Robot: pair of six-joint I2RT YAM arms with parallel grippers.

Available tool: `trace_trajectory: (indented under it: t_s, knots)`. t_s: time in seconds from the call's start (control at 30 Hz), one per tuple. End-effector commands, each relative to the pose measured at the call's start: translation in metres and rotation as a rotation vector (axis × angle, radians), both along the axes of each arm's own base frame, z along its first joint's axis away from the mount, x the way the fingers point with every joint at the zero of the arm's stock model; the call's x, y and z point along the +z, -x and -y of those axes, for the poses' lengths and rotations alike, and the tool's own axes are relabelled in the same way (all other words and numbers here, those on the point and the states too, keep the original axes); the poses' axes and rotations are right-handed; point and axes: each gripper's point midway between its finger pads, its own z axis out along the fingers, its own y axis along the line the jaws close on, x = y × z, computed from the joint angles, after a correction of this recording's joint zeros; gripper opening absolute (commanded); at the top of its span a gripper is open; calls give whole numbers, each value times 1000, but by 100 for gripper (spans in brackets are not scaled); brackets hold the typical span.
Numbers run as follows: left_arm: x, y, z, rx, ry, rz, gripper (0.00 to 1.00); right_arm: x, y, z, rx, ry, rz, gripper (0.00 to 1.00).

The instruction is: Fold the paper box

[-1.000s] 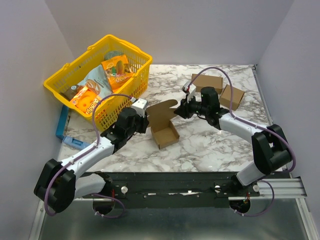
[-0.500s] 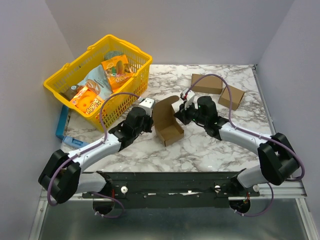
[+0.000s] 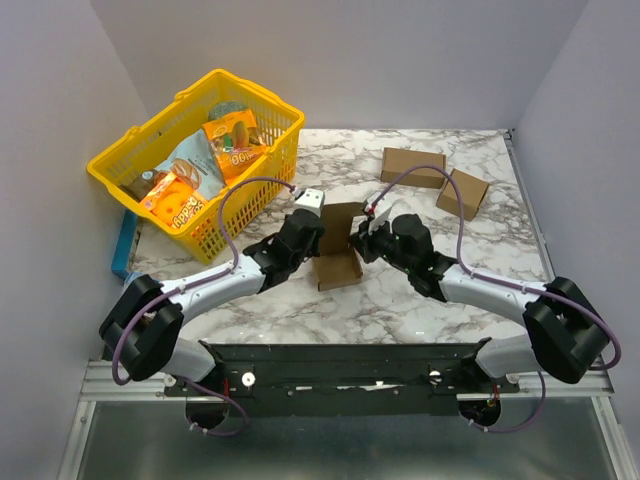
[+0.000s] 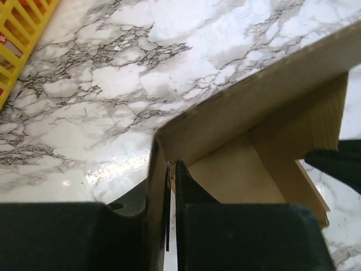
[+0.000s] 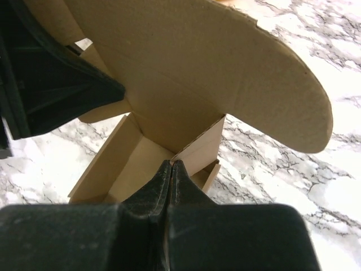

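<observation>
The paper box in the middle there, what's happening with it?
Two robot arms are folding the paper box on the marble table. The left arm has its jaws shut at the raised lid's left edge; the right arm has its jaws shut at the right wall's corner. The rounded lid flap stands upright, not yet closed.

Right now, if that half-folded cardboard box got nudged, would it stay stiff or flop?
Probably floppy: the paper box is thin sheet, its rounded flap standing upright. Likely very light, so once released a nudge should slide it on the smooth marble table. It would bend at creases sooner than break.
</observation>
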Motion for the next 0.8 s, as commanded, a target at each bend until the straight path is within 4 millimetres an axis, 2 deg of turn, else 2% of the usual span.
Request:
trace_trajectory:
  t_s: [0.0,0.2,0.6,0.7,0.77]
  knots:
    - [18,-10,19,95,86,44,15,8,15,-9,-5,-72,9,5]
    - [11,-10,7,238,95,45,16,0,19,1,-50,-79,-1,5]
    - [-5,7,11,342,173,18,25,-8,22,19,-132,-64,-8,5]
    - [0,6,21,332,230,18,30,-10,22,25,-162,-66,-15,4]
    - [2,7,26,297,229,16,39,-9,20,27,-185,-66,-18,2]
